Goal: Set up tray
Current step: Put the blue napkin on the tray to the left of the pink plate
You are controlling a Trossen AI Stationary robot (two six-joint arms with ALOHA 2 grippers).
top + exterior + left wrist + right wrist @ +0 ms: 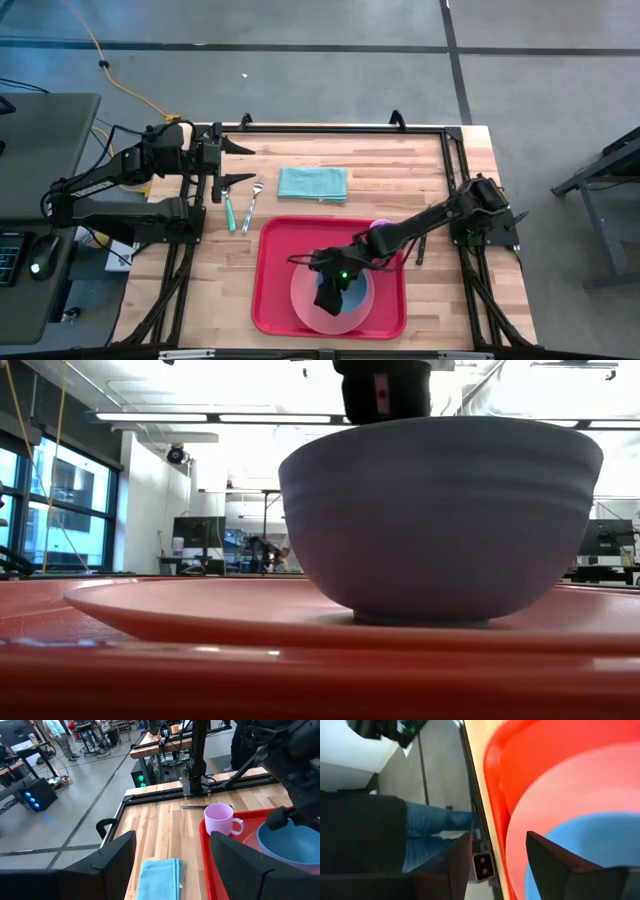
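1. Dark right pincer [330, 296] at 6 o'clock of the tray [272, 300], spread over the blue bowl [440, 520].
2. Bowl sits on the pink plate [180, 610].
3. Left pincer [228, 163] spread, idle at 10 o'clock.
4. Risk: lifting off-centre could drag the bowl.

— What's out on the wooden table [420, 165] right now?

— A folded teal cloth [312, 183] lies flat near the far edge, and beside it a fork [252, 203] and a green-handled utensil [229, 207] sit side by side, close together.

— And the crockery?

— A round pink plate [200, 610] carries a blue bowl [440, 510], upright, squarely on top of it. A pale pink mug [220, 820] stands upright just beside the plate, handle turned toward the bowl.

— Anything beyond the table?

— A person in blue jeans [432, 827] stands right at the table's edge.
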